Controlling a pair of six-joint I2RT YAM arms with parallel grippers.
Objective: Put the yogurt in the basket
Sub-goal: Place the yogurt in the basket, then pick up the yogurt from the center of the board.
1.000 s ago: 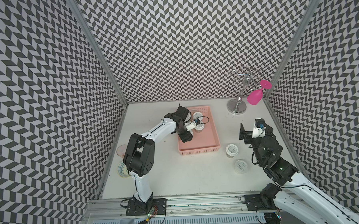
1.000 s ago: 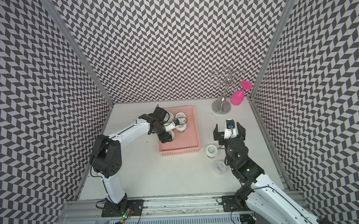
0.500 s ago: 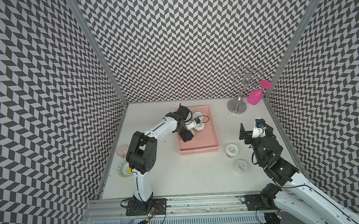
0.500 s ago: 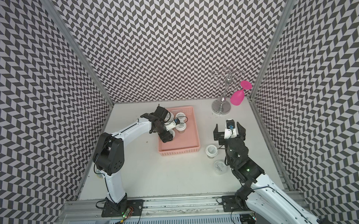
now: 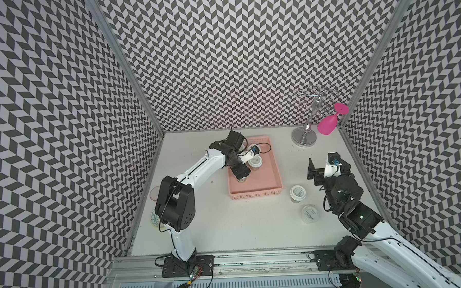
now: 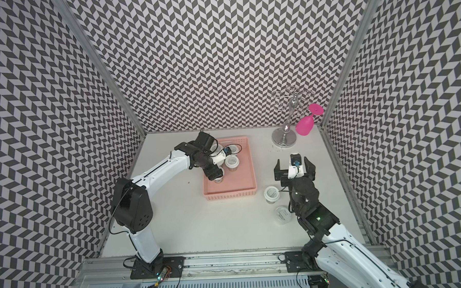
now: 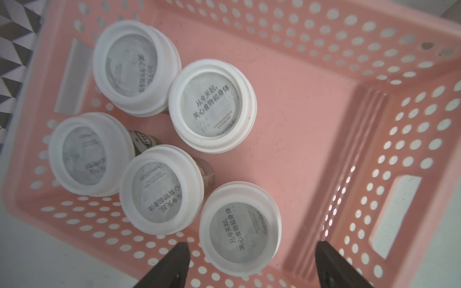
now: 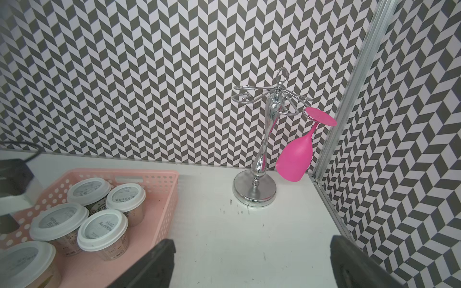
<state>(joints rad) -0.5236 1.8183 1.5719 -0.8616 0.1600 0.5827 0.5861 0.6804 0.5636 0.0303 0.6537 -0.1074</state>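
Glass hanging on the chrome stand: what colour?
Bright magenta pink. The glass hangs upside down on the stand. It shows best in the right wrist view.

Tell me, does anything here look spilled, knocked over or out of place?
Nothing spilled or toppled. One yogurt tub and a translucent tub stand on the table outside the basket, unlike the five tubs upright inside.

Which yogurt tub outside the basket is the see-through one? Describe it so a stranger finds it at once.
Find the pink basket mid-table. Two yogurt tubs stand on the bare table by its near right corner. Take the tub closer to the front rail and farther from the basket: its sides look cloudy and see-through, unlike its solid-sided neighbour.
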